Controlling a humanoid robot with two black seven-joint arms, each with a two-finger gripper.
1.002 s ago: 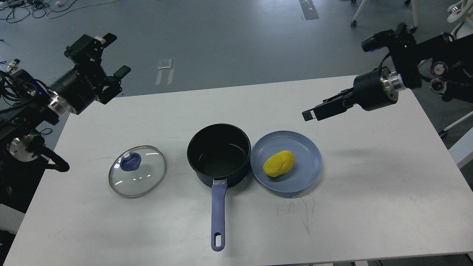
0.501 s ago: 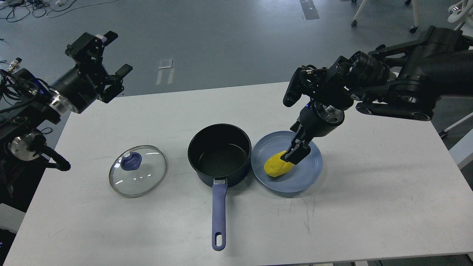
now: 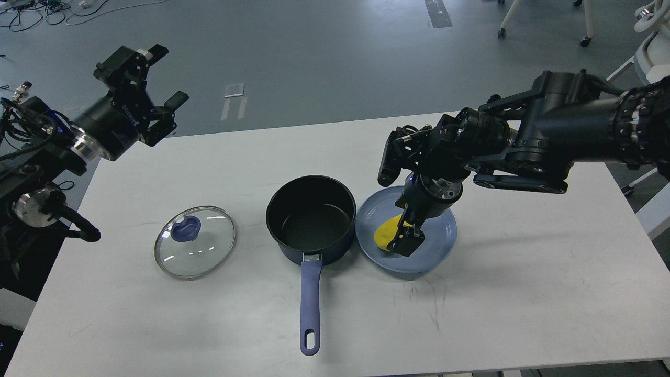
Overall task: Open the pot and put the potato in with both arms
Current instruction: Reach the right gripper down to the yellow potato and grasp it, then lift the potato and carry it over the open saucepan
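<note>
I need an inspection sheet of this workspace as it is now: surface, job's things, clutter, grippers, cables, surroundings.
Surface: white table, faint scuff marks near the front.
Job's things: dark pot open, blue handle toward the robot; glass lid flat on the table to its left; yellow potato on the blue plate, partly hidden.
Clutter: nothing seen.
Grippers: right gripper down at the potato, open; left gripper raised, open, empty.
Cables: loose cables on the floor, far left.
Surroundings: grey floor, chair legs top right.
</note>
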